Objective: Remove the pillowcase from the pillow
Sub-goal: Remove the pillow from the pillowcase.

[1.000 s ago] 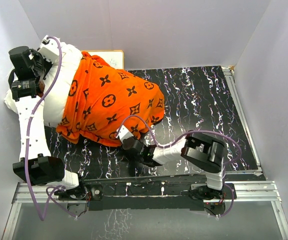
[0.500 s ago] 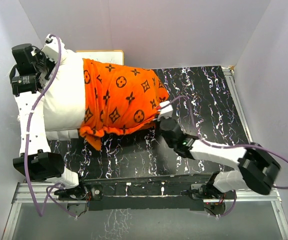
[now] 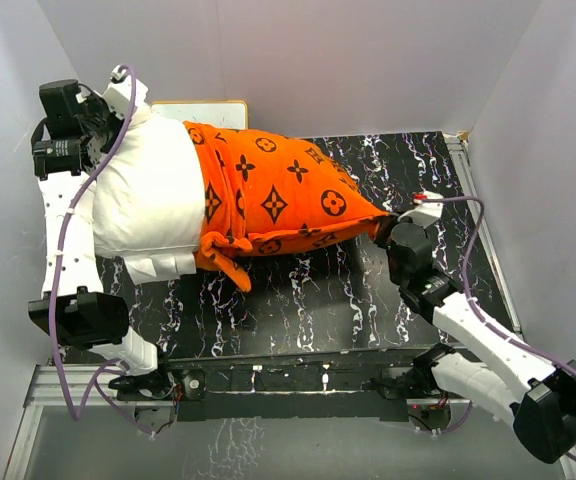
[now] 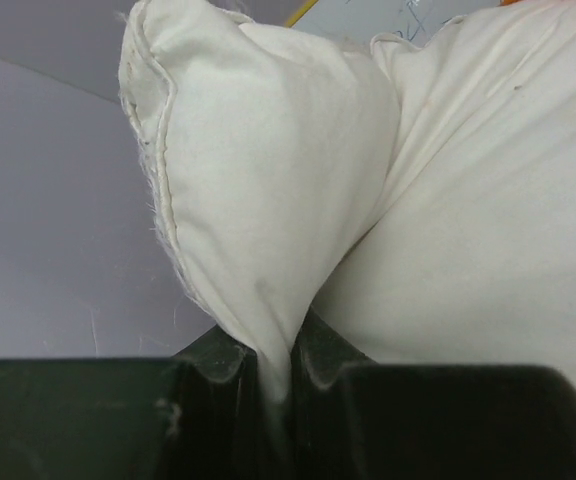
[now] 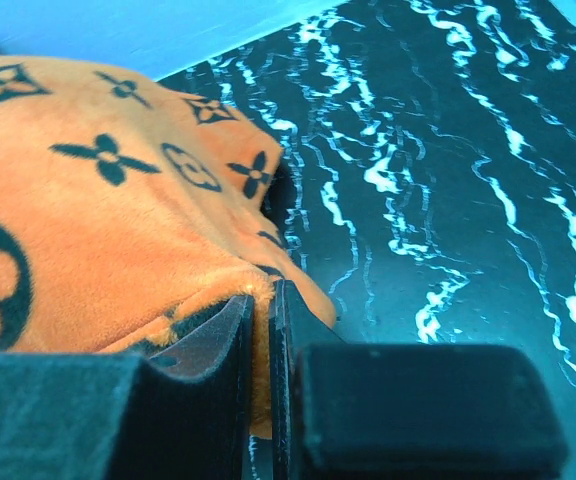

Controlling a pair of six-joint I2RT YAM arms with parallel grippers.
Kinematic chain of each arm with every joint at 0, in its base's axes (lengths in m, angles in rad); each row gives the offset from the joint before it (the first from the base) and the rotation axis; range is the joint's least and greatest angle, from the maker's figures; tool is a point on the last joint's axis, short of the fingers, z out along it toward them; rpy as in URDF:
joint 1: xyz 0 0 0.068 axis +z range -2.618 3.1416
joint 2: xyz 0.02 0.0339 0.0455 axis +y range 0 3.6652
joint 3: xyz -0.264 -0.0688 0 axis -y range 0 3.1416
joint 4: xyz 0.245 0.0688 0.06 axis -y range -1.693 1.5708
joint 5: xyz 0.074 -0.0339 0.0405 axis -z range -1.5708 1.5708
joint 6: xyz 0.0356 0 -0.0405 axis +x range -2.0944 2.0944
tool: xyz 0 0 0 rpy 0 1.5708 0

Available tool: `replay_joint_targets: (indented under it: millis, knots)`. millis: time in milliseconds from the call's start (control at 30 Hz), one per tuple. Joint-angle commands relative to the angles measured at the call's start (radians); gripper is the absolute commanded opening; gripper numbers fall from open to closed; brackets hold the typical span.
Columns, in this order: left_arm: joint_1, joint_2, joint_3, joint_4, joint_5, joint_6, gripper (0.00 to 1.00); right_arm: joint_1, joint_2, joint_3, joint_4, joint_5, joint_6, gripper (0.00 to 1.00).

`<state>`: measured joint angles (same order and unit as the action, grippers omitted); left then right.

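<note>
Pillowcase [image 3: 278, 200] of bright orange plush fabric printed with dark brown monogram motifs, drawn taut over the 3 o'clock half of the plump off-white fabric pillow [image 3: 153, 195], whose 9 o'clock half lies bare. Both span the 9-to-12 o'clock part of the black, white-veined tabletop [image 3: 438, 190]. Right gripper [image 5: 261, 320], at 3 o'clock, clenched on the cover's pointed orange corner. Left gripper [image 4: 268, 375], at 10 o'clock, clenched on a seamed corner of the pillow. Small framed whiteboard [image 3: 203, 106] at 12 o'clock, partly hidden behind the pillow.
</note>
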<state>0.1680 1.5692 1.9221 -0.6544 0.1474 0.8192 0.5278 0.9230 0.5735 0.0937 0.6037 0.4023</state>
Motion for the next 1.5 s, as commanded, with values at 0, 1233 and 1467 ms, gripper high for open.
replay_joint_targets:
  millis: [0, 1233, 1467]
  knots:
    - [0.03, -0.11, -0.001, 0.343, -0.095, 0.176, 0.0, -0.155, -0.064, 0.022, -0.084, 0.13, 0.112, 0.08]
    - [0.149, -0.077, -0.23, 0.379, 0.073, 0.041, 0.0, -0.489, -0.079, 0.139, -0.142, -0.461, 0.045, 0.59]
    - [0.071, -0.026, -0.017, 0.217, 0.187, -0.162, 0.0, -0.398, 0.267, 0.287, 0.013, -0.794, -0.076, 0.65]
